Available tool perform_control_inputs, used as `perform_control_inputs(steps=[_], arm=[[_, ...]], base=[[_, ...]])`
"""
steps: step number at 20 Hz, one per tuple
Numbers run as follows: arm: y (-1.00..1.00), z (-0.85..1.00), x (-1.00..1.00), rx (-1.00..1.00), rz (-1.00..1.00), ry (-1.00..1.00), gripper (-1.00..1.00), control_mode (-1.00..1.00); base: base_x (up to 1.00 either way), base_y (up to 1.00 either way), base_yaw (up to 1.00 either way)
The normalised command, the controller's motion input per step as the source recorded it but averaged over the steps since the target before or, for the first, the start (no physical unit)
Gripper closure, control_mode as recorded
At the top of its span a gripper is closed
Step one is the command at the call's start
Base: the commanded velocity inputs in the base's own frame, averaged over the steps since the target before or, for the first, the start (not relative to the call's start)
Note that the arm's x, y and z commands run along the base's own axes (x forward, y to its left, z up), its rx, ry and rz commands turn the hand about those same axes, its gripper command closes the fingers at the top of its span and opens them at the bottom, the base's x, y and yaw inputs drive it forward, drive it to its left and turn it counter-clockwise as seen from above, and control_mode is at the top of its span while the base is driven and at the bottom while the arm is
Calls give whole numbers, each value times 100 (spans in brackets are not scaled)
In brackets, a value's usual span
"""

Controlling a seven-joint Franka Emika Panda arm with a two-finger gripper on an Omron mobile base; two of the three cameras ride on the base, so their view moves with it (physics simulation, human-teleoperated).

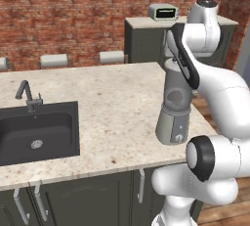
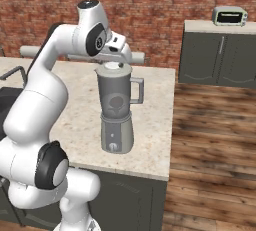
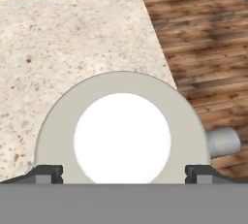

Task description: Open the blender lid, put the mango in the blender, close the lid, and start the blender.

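Observation:
The blender (image 1: pixel 173 122) (image 2: pixel 116 125) stands near the right edge of the speckled island counter (image 2: pixel 75 120). The blender lid (image 2: pixel 114 66) (image 3: pixel 122 138) sits flat on the jar, its white centre cap facing up. My gripper (image 2: pixel 119 59) (image 3: pixel 124 174) hangs straight over the lid, open. Its fingertips (image 3: pixel 48 173) stand wide apart at the lid's two sides. The jar's handle (image 3: pixel 223 142) (image 2: pixel 137 91) sticks out to the right. A dark roundish shape (image 2: pixel 116 103) shows through the smoky jar. I cannot tell whether it is the mango.
A dark sink (image 1: pixel 36 132) with a faucet (image 1: pixel 27 95) lies at the counter's left. A small toaster oven (image 1: pixel 163 11) (image 2: pixel 229 16) sits on the back cabinet. The counter edge and wooden floor (image 3: pixel 203 48) are close to the blender's right.

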Motion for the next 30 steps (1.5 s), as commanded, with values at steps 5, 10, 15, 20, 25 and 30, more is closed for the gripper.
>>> perform_control_inputs(steps=[5,10,15,20,25,30], arm=[[0,9,-36,0,0,0,-100,-100],[0,-6,-89,2,0,0,-100,-100],[0,-22,-92,11,3,0,-100,-100],[0,-39,-82,20,17,0,-100,-100],[2,-55,-68,23,22,0,-100,-100],[13,-57,-45,21,20,3,-100,-100]], base=[[0,0,0],[0,0,0],[0,0,0],[0,0,0],[0,0,0],[0,0,0]])
